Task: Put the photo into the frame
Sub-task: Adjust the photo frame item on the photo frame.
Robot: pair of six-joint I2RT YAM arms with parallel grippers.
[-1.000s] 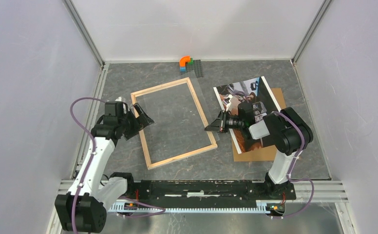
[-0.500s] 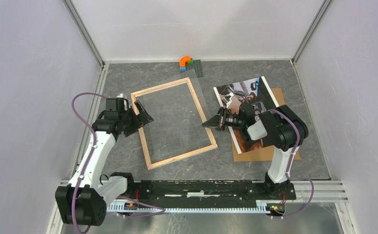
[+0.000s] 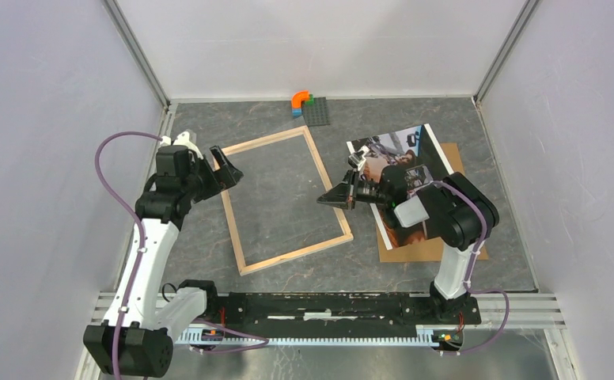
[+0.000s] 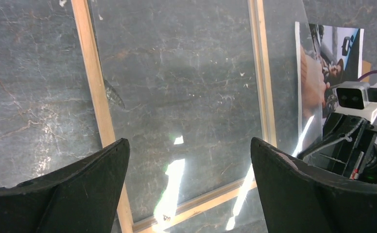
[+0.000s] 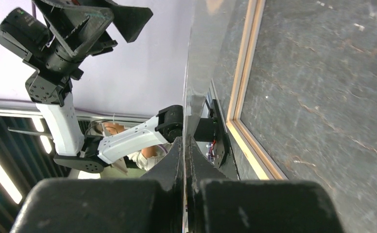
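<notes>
The pale wood frame [image 3: 264, 140] lies flat at the table's centre; it also shows in the left wrist view [image 4: 92, 73] and the right wrist view [image 5: 245, 63]. A clear pane [image 5: 201, 58] [image 4: 283, 63] stands tilted over the frame's right rail. My right gripper [image 3: 343, 192] [image 5: 184, 145] is shut on the pane's edge. The photo [image 3: 399, 154] [image 4: 322, 63] lies to the right on the brown backing board [image 3: 430, 245], partly under my right arm. My left gripper [image 3: 223, 168] [image 4: 189, 145] is open and empty above the frame's left rail.
An orange, green and blue brick cluster [image 3: 300, 100] and a dark baseplate [image 3: 318, 111] sit at the back centre. White walls close in the left, back and right sides. The arm bases and a metal rail run along the near edge.
My right gripper has moved left and raised the pane's right edge, so the pane tilts steeper. My left gripper has risen and shifted toward the far left, still open.
</notes>
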